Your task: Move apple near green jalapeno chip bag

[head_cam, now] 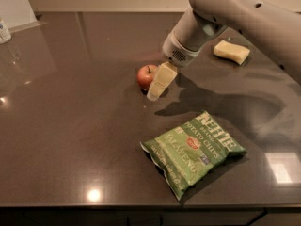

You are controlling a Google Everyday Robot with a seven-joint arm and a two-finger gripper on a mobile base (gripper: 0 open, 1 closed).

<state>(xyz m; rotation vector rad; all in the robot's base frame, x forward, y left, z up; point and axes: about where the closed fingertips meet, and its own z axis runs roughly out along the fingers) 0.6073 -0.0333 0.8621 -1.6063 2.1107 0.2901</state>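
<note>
The small red apple sits on the dark countertop near the middle of the camera view. My gripper hangs from the grey arm coming in from the upper right and is down at the apple's right side, touching or nearly touching it. The green jalapeno chip bag lies flat on the counter in front of the apple and to its right, about a bag's width away from it.
A pale yellow sponge lies at the back right, behind the arm. A bottle stands at the far left edge. The counter's front edge runs along the bottom of the view.
</note>
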